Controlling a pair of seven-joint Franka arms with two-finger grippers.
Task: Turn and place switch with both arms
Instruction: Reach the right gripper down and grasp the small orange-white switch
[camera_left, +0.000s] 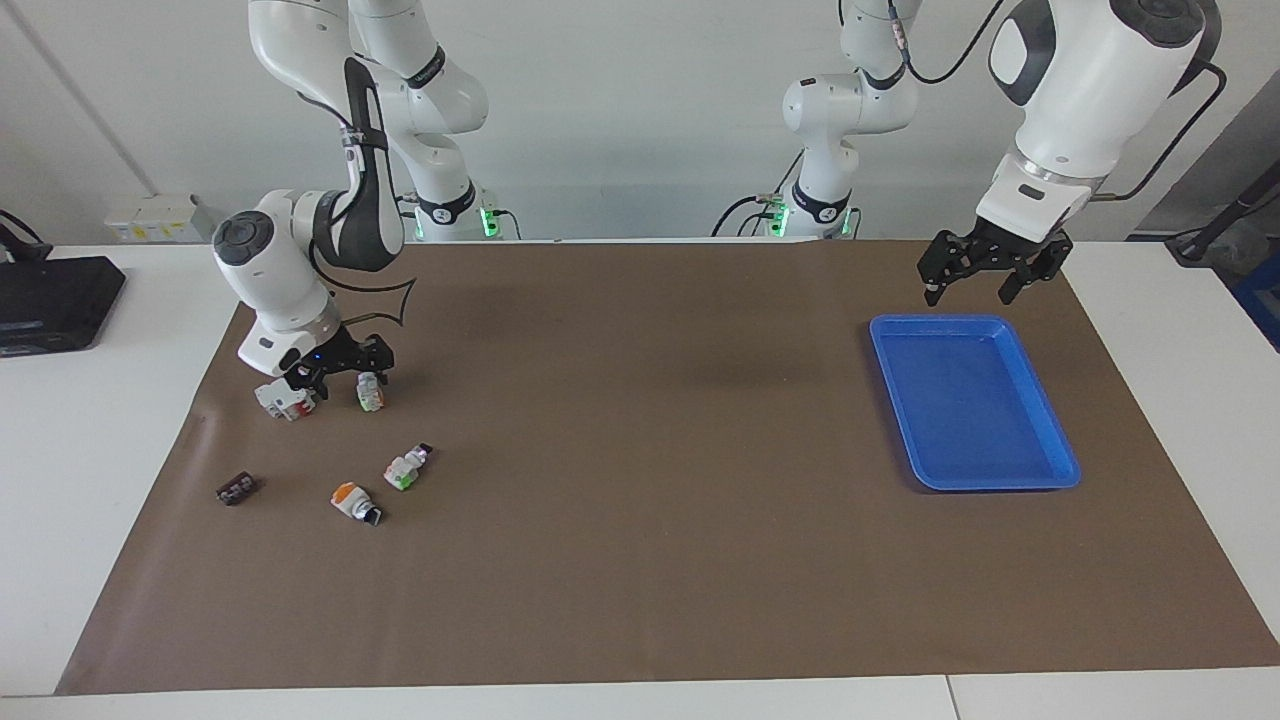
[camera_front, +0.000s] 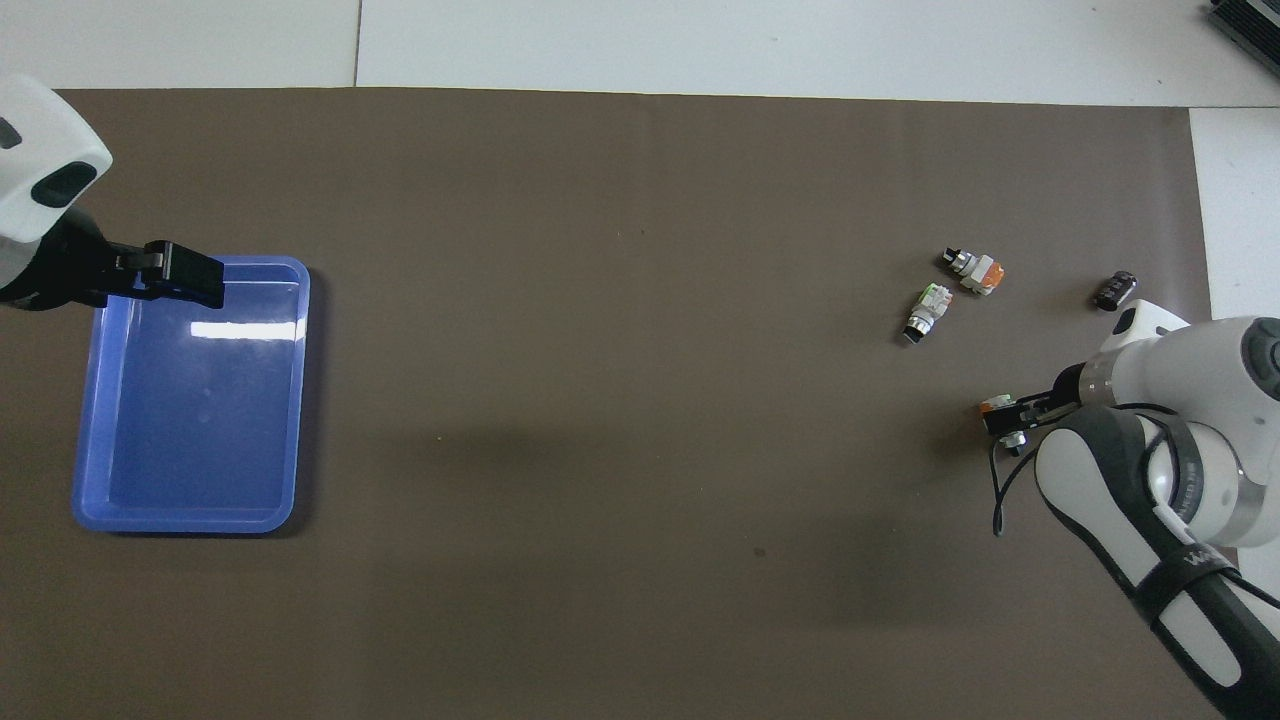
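Brown paper (camera_left: 640, 560) covers the white table. Toward the right arm's end the switch (camera_left: 371, 393) lies on it beside a white breaker (camera_left: 283, 399), and the right gripper (camera_left: 342, 371) sits low over it with jaws spread wide, gripping nothing. At the other end the left gripper (camera_left: 982, 278) waits over the blue tray, jaws apart and empty

Around the blue tray (camera_left: 1040, 455) the tabletop (camera_left: 640, 560) lies bare toward the right arm's end, until the cluster there: white breaker block (camera_left: 283, 400), switch (camera_left: 370, 392), two more switches, one dark part.
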